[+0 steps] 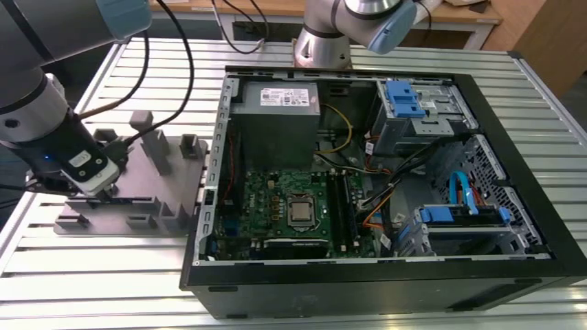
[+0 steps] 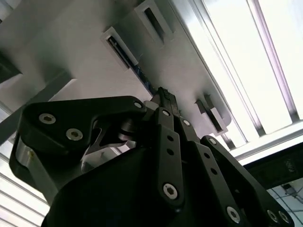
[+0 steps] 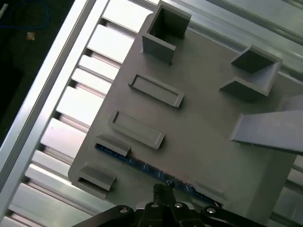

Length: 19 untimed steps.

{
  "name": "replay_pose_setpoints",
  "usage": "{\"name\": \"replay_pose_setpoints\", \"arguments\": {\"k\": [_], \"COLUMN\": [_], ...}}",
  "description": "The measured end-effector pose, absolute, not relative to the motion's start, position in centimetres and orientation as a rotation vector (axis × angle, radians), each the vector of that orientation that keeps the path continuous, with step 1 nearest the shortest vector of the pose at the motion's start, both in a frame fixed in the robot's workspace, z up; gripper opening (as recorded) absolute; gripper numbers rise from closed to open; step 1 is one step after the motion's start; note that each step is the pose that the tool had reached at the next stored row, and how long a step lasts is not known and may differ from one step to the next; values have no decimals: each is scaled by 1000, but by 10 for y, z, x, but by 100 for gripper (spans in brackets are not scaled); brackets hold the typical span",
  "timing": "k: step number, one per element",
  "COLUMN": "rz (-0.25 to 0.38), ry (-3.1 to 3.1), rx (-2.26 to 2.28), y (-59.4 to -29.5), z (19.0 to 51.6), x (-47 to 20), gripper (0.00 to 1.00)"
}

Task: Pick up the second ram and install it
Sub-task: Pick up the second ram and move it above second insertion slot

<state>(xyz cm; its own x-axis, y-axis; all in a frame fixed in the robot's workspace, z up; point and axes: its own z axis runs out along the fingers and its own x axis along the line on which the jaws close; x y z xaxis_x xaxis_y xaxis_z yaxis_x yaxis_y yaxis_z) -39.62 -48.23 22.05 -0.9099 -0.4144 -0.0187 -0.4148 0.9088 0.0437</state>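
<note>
First wrist view: the gripper (image 3: 163,187) clenched on the upper edge of the second ram (image 3: 137,163). It is one blue-green stick standing on edge between brackets (image 3: 113,144) along the grey fixture plate's (image 3: 199,132) rim. Two shallow pockets (image 3: 156,91) sit beside it. Open slatted bench (image 3: 71,103) lies beyond, with one computer case (image 1: 367,289) just beside the plate.

Open air lies above the grey fixture plate (image 1: 137,187). On the plate, upright posts (image 1: 156,148) crowd its far half. Low slot blocks (image 3: 139,128) sit just beside the second ram (image 3: 137,163), which the gripper (image 1: 106,196) pinches. The computer case (image 1: 367,285) walls off the plate's edge on the exterior view's right. Cables (image 1: 137,75) hang over the plate's far side.
</note>
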Motion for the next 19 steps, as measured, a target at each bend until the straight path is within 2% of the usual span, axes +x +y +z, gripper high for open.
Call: {"name": "replay_pose_setpoints", "arguments": {"k": [19], "rz": [74], "ry": [2949], "rx": [-1074], "y": [-482], "z": [220], "x": [-396], "gripper": [7]}}
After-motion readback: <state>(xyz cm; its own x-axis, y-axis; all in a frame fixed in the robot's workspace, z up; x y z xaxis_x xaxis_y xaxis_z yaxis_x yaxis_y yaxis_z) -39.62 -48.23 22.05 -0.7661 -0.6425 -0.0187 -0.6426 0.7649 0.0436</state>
